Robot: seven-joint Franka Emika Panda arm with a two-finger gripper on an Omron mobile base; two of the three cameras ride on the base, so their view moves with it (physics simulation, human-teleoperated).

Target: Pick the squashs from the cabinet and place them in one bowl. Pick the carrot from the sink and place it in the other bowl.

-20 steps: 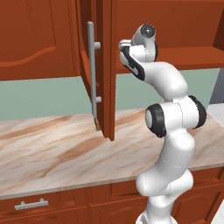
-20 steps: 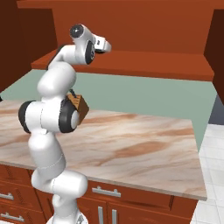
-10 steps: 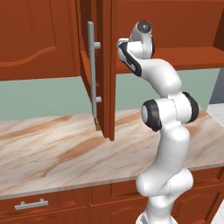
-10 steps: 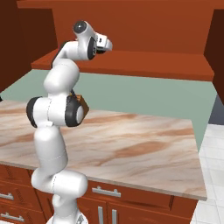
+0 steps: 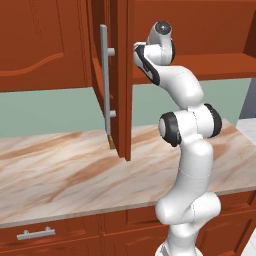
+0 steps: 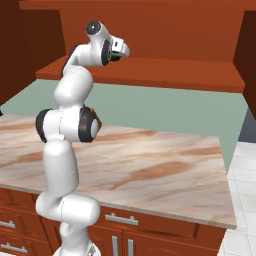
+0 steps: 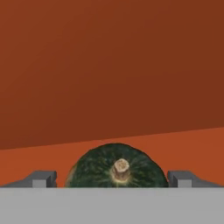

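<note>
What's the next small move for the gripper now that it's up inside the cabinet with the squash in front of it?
Probably close the fingers. In the hand view the dark green squash sits centred between the two fingertips, stem nub facing the camera, resting on the cabinet shelf. The gripper looks open, with a tip on each side of the squash, so a grasp seems ready; easing slightly forward first may help if contact is shallow.
</note>
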